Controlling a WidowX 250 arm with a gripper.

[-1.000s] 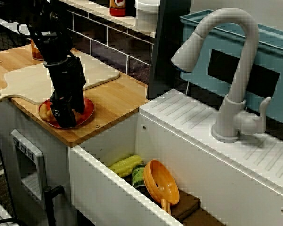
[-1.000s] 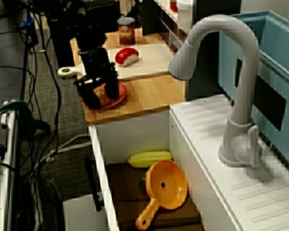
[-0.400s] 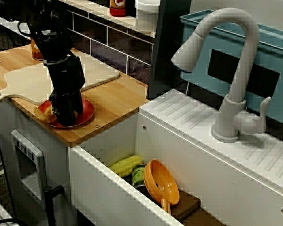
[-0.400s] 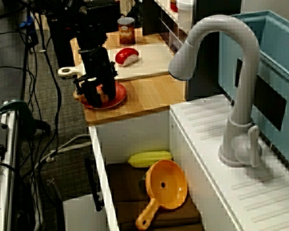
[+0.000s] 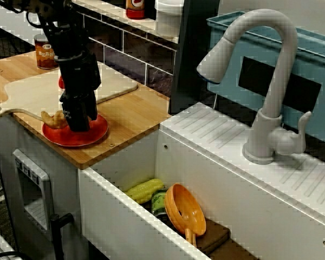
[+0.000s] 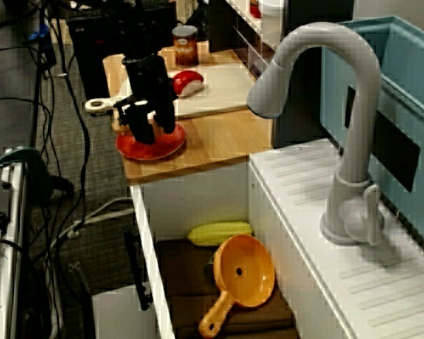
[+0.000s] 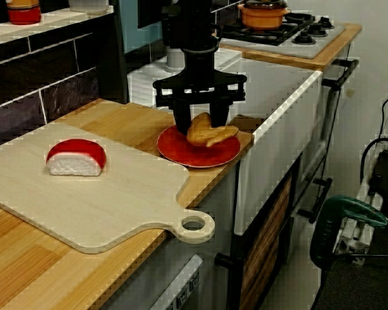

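The view from the end was relied on for the fingers (image 7: 180, 116): they were held apart, clamped on the pastry, with the gripper (image 7: 202, 121) poised low over the far part of the red plate (image 7: 200, 157). The pastry (image 7: 210, 132) was found held between the fingers, sticking out toward the near part of that plate.

In the view from the side, the same pastry was seen at the plate's left rim, partly hanging over toward the cutting board (image 7: 103, 194). A sushi piece (image 7: 75, 157) was set on that board, well apart. The plate was placed near the front edge of the table (image 7: 119, 116), just left of the sink (image 5: 124, 216), in which a corn cob (image 6: 219, 232) and an orange strainer (image 6: 245, 272) were lying.

It was judged that the pastry, held in the fingers, would go with the gripper as it moved. A squeeze from this stance would probably grip the pastry tighter. If the fingertips were pressed down, the plate could be dragged toward the table's edge.
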